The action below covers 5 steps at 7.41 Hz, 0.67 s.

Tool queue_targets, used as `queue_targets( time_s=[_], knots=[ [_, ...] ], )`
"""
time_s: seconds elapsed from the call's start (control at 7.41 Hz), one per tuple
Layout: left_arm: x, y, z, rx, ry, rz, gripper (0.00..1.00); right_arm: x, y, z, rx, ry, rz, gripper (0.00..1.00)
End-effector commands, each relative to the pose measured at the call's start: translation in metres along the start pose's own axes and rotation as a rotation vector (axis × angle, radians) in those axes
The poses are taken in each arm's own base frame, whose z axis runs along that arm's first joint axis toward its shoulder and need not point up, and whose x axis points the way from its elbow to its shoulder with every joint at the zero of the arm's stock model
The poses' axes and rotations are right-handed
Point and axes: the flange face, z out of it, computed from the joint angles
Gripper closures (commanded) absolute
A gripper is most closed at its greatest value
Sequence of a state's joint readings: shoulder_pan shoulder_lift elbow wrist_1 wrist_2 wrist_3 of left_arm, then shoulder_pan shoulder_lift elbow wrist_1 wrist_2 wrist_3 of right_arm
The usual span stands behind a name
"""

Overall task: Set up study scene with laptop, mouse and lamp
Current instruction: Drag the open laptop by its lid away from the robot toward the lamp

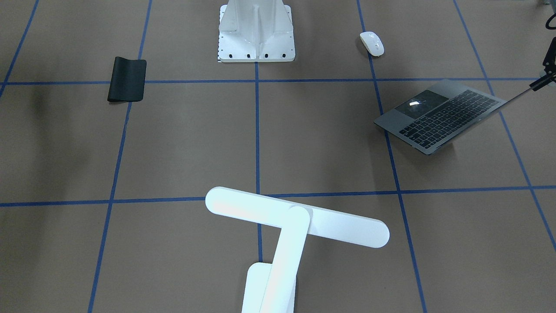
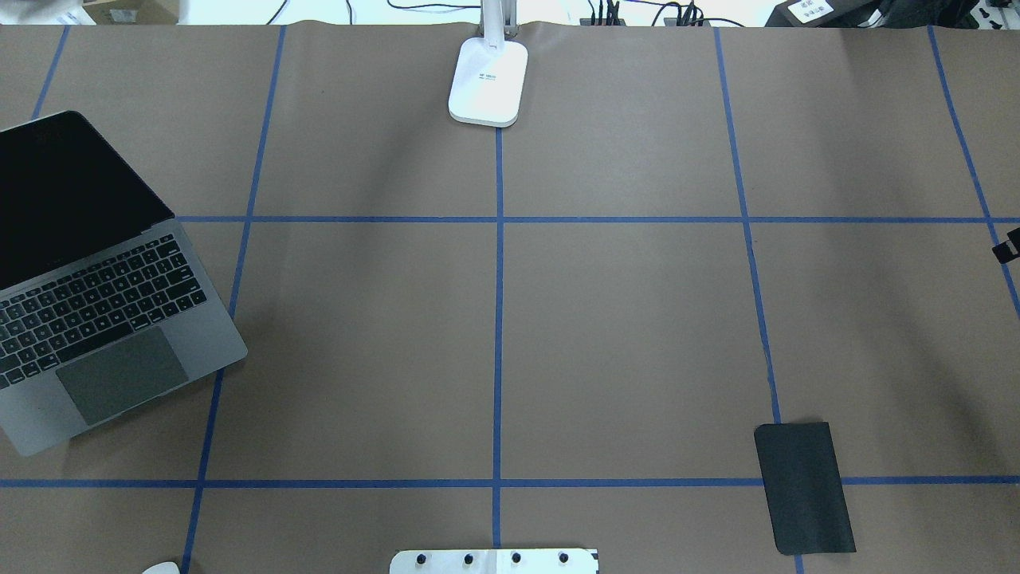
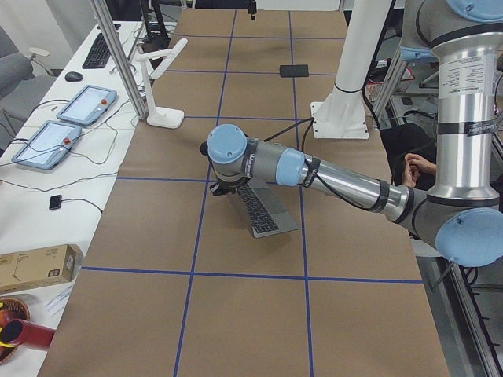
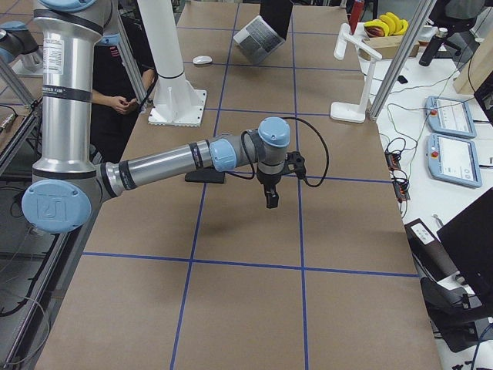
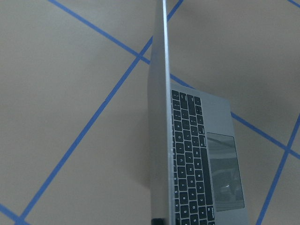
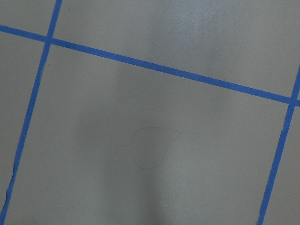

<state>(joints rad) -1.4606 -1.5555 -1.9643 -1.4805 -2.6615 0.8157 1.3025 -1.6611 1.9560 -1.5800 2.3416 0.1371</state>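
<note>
Left hand [image 1: 538, 85] grips the laptop [image 1: 438, 115] by its raised lid; right hand [image 4: 271, 199] unclear.

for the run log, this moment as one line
laptop open | left gripper at its lid edge, holding it up | right gripper over bare table | mouse, lamp not held

The dark-grey laptop [image 2: 119, 319] hung open and askew in the air above the left end of the worktop [image 2: 621, 335], its screen black. The glossy white mouse [image 1: 372, 43] lay near it, not touching. The white T-shaped lamp [image 1: 296, 219] stood mid-far-edge, well apart from both.
</note>
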Motion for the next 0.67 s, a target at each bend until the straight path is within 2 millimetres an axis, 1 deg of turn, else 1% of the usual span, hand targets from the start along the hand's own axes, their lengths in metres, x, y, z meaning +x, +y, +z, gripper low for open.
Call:
queue_targets(
  time_s=[0.0, 0.13, 0.27, 0.54],
  knots=[
    [0.008, -0.055, 0.024, -0.005, 0.048, 0.104, 0.91, 0.008, 0.0, -0.009, 0.02, 0.005, 0.014, 0.0],
    [0.011, -0.081, 0.036, -0.007, 0.07, 0.137, 0.91, 0.011, 0.0, -0.008, 0.019, 0.008, 0.021, 0.0],
    [0.012, -0.097, 0.04, -0.004, 0.078, 0.163, 0.91, 0.013, 0.001, -0.011, 0.024, 0.008, 0.026, 0.0],
    [0.013, -0.134, 0.035, 0.017, 0.067, 0.217, 0.91, 0.013, 0.001, -0.011, 0.025, 0.007, 0.027, 0.0]
  ],
)
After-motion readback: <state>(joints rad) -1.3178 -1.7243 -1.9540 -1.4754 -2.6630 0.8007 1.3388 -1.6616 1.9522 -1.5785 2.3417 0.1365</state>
